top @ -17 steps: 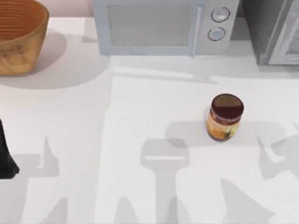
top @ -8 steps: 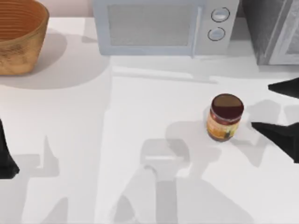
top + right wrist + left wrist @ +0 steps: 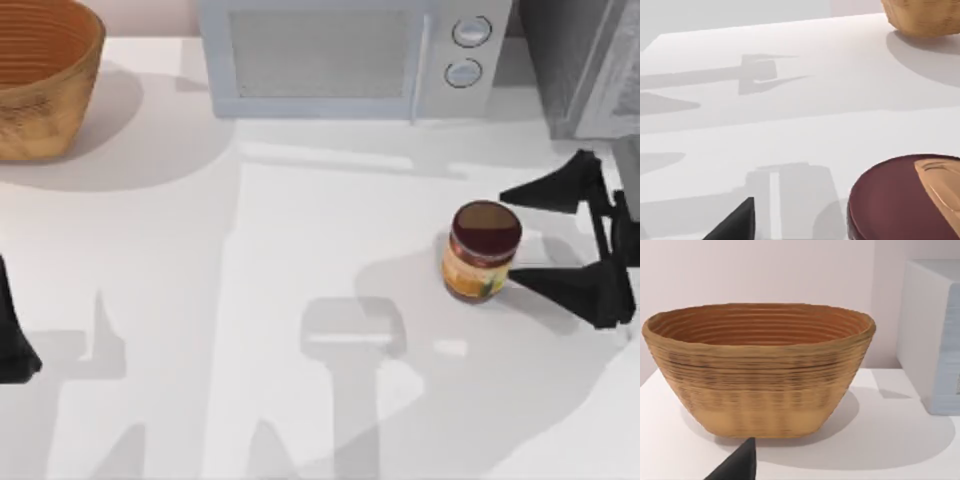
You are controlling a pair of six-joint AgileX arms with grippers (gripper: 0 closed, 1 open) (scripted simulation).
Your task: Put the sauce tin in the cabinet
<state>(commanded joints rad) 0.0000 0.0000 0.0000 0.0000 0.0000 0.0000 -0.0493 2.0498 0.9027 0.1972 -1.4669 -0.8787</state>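
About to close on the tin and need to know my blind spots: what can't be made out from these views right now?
- Large grey speckled cabinet: cut off by the top view's right and upper edges, so whether its door is open can't be told.
- Right claw: open around the small maroon-topped, orange-labelled sauce tin in the top view; finger contact can't be judged.
- Tin's label: cut off in the right wrist view.
- Left claw: parked at the top view's left edge, cropped.

Overhead view facing down on table, wrist views low, basket shared
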